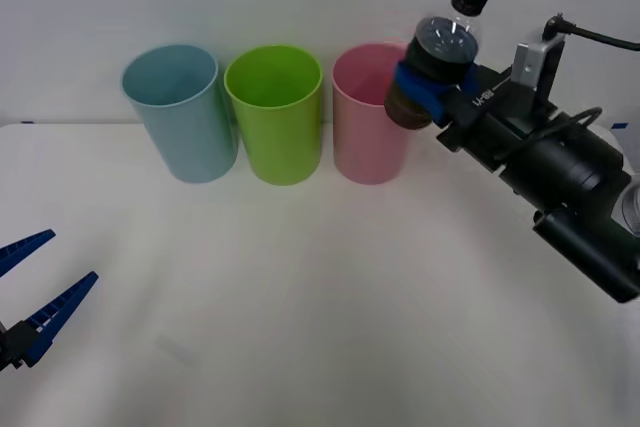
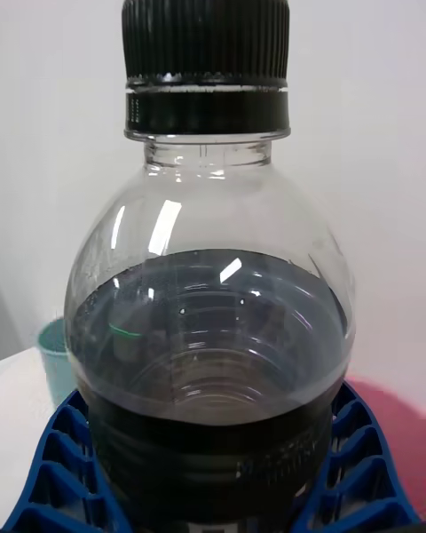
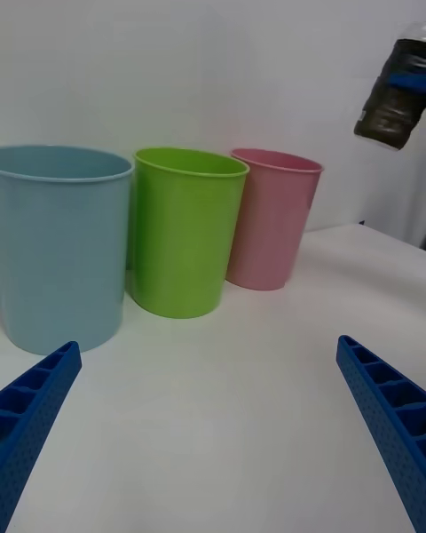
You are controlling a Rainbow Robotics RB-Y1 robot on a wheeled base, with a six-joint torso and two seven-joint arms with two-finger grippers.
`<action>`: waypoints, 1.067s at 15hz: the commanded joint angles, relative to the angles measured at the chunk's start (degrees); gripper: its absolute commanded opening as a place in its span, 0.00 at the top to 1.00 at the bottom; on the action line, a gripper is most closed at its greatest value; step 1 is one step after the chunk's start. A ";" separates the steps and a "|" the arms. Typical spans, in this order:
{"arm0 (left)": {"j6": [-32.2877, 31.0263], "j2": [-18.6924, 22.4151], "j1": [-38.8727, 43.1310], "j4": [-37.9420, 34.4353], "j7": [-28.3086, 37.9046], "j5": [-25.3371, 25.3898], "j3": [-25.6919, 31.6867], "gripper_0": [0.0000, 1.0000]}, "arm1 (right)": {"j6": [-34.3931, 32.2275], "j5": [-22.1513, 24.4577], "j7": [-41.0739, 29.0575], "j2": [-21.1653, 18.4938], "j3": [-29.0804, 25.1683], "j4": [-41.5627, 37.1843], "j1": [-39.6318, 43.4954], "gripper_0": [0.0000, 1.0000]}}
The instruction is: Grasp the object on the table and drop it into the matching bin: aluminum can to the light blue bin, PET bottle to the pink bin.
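Three tapered plastic bins in a row on white tabletop (image 1: 300, 287): light blue bin (image 1: 180, 112), lime green bin (image 1: 275, 112), pink bin (image 1: 365, 127). One PET bottle (image 1: 445, 47), clear, black ribbed cap, clamped in right claw (image 1: 428, 87), raised just beside pink rim. Left claw (image 1: 35, 292) spread wide, well above tabletop

- Small white characters printed on the black wrist housing (image 1: 483, 98) behind the right end effector (image 1: 425, 87); too small to read.
- No other legible text, brand or number.
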 commanded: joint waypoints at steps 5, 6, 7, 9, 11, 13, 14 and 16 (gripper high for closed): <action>0.00 0.00 0.00 0.00 0.00 0.00 0.00 0.00 | 0.00 6.99 -0.78 6.94 -1.06 18.98 -14.41 1.00; 0.00 0.00 0.00 0.00 0.00 0.00 0.00 0.00 | 0.09 7.87 -0.78 7.91 -1.32 21.27 -15.99 1.00; 0.00 0.00 0.00 0.00 0.00 0.00 0.00 0.00 | 0.18 8.93 -0.78 9.22 -1.59 24.43 -17.93 1.00; 0.00 0.00 0.00 0.00 0.00 0.00 0.00 0.00 | 0.79 9.98 -0.34 11.60 -1.67 29.97 -21.97 1.00; 0.00 0.00 0.00 0.00 0.00 0.00 0.00 0.00 | 1.32 10.68 -0.07 13.27 -1.67 33.75 -25.13 1.00; 0.00 0.00 0.00 0.00 0.00 0.00 0.00 0.00 | 1.41 11.30 0.10 14.41 -1.67 36.12 -26.89 1.00; 0.00 0.00 0.00 0.00 0.00 0.00 0.00 0.00 | 1.41 11.48 0.19 14.67 -1.67 36.65 -27.16 1.00; 0.00 0.00 0.00 0.00 0.00 0.00 0.00 0.00 | 1.41 11.56 0.28 14.67 -1.32 36.65 -27.16 1.00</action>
